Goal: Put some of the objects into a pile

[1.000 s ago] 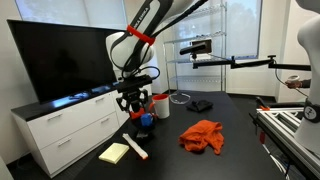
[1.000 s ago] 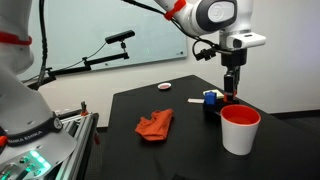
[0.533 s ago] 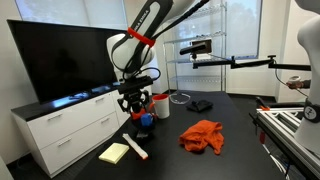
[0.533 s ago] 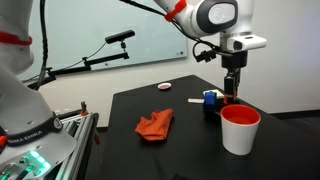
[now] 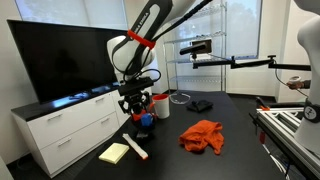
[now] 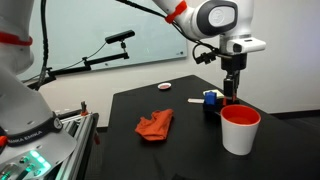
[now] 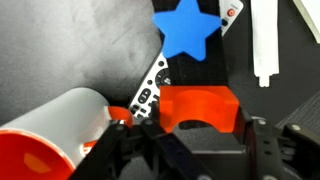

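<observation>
As far as I can see, nothing has moved during the last second: the hand [image 7: 195, 128] stays at the same place, low above the desk [image 7: 70, 40], and its jaws stay half closed. In the wrist view the red block [image 7: 197, 105] sits between the two fingers, but I cannot tell whether they really press it or only stand beside it. Under it lies a black block, across a white remote, and the blue star [image 7: 187, 30] rests on the far end of the black block. These four together make the pile [image 5: 144, 122], just beside the red cup [image 6: 240, 130] and well apart from the orange cloth [image 5: 203, 136]. I judge this pause as the moment of setting the block down, so the pile is almost complete.
</observation>
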`<state>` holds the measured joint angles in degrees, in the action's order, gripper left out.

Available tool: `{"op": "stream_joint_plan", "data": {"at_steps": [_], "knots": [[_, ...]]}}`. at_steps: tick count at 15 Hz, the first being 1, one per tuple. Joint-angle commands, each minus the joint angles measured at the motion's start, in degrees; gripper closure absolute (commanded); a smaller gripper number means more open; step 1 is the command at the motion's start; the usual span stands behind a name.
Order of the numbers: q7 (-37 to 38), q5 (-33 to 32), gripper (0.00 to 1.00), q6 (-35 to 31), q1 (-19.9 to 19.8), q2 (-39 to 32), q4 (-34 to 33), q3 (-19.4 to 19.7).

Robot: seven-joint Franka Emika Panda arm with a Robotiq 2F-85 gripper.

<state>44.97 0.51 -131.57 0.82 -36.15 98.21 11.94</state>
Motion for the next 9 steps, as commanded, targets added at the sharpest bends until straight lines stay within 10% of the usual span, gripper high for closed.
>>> {"op": "stream_joint_plan", "data": {"at_steps": [1, 3, 4, 9], "knots": [[1.65, -1.26, 0.58, 0.69, 0.71, 0.34, -0.68, 0.72], [1.67, -1.13, 0.58, 0.91, 0.65, 0.29, -0.80, 0.68], [1.63, -1.07, 0.08, 1.01, 0.62, 0.30, -0.83, 0.64], [1.55, -0.84, 0.00, 1.21, 0.50, 0.37, -0.84, 0.53]]}}
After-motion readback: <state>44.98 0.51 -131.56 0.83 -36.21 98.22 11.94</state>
